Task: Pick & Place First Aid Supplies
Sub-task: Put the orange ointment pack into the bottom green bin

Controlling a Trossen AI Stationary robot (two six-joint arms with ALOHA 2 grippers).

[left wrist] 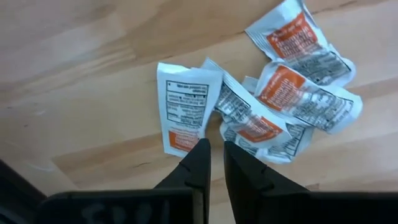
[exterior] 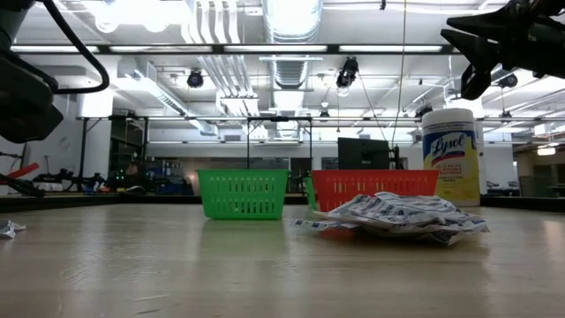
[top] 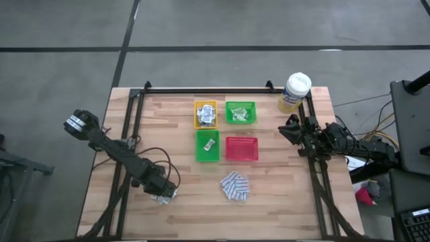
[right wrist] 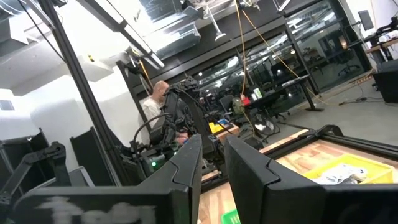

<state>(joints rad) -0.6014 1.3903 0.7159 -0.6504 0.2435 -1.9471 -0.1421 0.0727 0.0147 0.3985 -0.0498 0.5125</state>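
Tabletop (top: 269, 208): pale wood planks. I take the red tray (top: 241, 148) at its middle as my landmark for every place below.
Trays: a green tray (top: 207, 146) stands close to the red tray on its left, a yellow tray (top: 205, 113) and a second green tray (top: 240, 111) sit just beyond them, all three holding some packets. The red tray looks bare.
Canister (top: 294, 92): yellow with a white lid, beyond and to the right of the red tray. It is not part of my job.
Blue-and-white pads (top: 235, 186): a loose heap just in front of the red tray, untouched.
Orange-printed sachets (left wrist: 261, 106): a small overlapping cluster well to the left of the red tray and nearer the front edge.
Left fingers (left wrist: 216, 153): mine, poised right over that cluster, only a narrow gap between them, nothing held.
Right fingers (right wrist: 211, 152): raised off the tabletop to the right of the red tray, a slim gap showing, nothing between them, waiting.
Step in hand: I judge this the reach for a sachet, before any grasp.
Next move calls for: widening my left fingers, choosing the sachet (left wrist: 184, 106) lying apart at the cluster's edge, and pinching its rim so the neighbours stay put.
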